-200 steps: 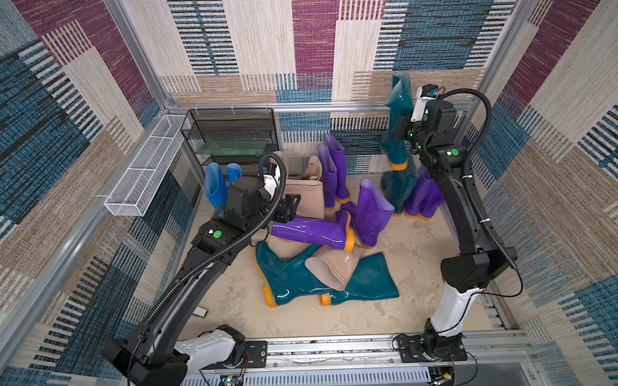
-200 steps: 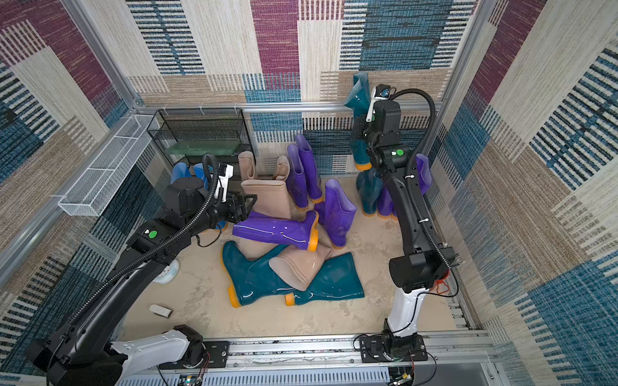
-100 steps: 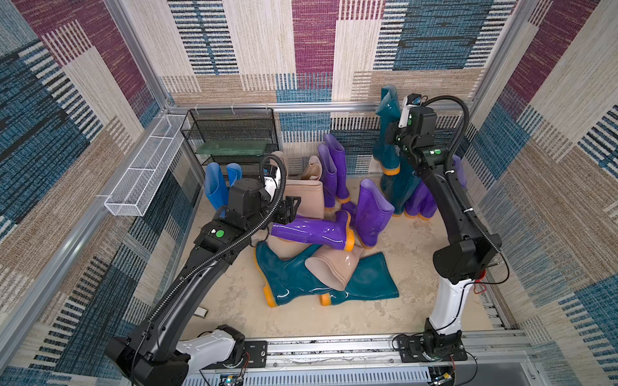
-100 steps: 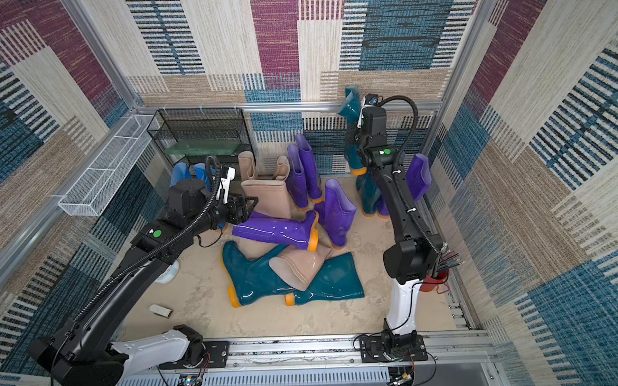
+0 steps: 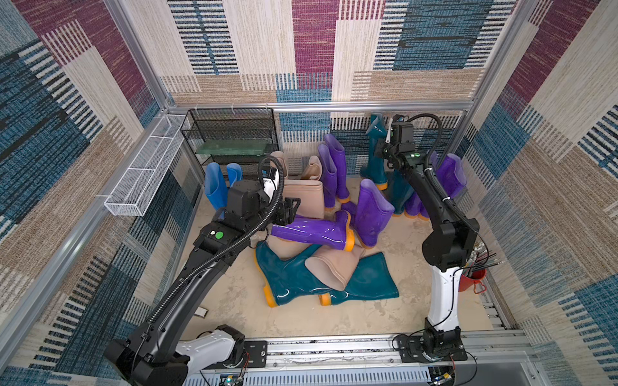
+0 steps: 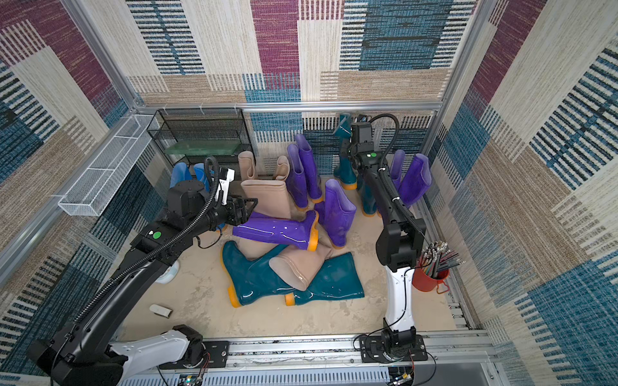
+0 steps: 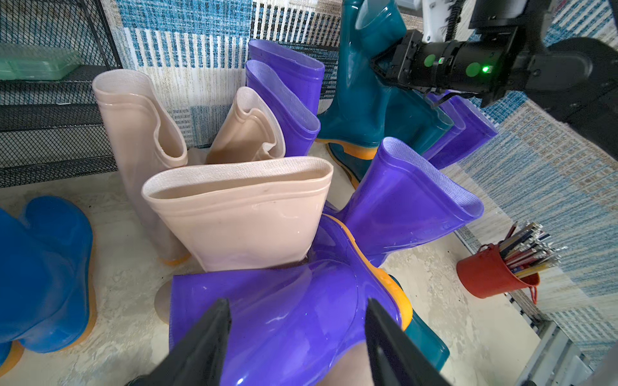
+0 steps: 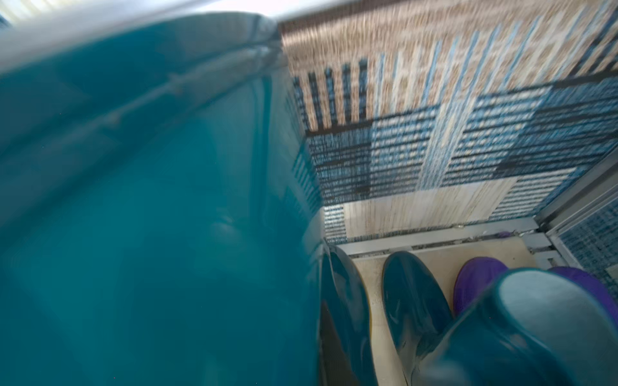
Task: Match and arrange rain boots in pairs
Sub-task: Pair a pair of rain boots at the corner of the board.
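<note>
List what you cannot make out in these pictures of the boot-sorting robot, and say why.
- Right hand: fingers unseen in right wrist view, blurred, filled by the teal boot it grips.
- Blue boots: both top views, left arm covers them; left wrist view, edge cuts them.
- Lying beige boot: foot buried under the purple boot, both top views.
- Small pale floor object: too small to identify.
- Purple boots behind the right arm: count unclear.

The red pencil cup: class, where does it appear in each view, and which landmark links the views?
Both top views: the red pencil cup stands at lower right.
Left wrist: the cup stands beyond the lying purple boot.
Right wrist: not in it.
Landmark: that purple boot, near the centre of both top views.
</note>
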`<action>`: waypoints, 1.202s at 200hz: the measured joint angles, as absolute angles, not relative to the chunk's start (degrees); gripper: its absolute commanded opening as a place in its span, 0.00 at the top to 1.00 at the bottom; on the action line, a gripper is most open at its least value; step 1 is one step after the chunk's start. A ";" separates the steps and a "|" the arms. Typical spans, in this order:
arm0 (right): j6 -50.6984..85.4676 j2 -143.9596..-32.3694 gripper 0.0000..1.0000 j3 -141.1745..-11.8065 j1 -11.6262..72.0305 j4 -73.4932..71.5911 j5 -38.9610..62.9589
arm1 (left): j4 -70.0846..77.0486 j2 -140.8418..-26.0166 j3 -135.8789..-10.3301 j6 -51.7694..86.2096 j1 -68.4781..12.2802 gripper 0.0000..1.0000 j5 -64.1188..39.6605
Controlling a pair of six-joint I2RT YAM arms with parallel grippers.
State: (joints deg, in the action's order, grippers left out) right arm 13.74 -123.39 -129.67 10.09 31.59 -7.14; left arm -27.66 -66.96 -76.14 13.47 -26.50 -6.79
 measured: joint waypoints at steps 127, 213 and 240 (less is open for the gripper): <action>15.09 -125.84 1.00 -120.99 7.92 27.14 -1.74 | -27.62 -68.64 -77.32 13.45 -25.50 0.35 -9.17; 15.38 -131.46 1.00 -130.76 7.86 29.39 -1.43 | -27.42 -68.29 -77.41 13.54 -25.26 0.35 -9.39; 16.14 -129.69 1.00 -121.84 7.90 25.21 -3.70 | -26.92 -68.29 -77.10 13.54 -25.15 0.35 -9.41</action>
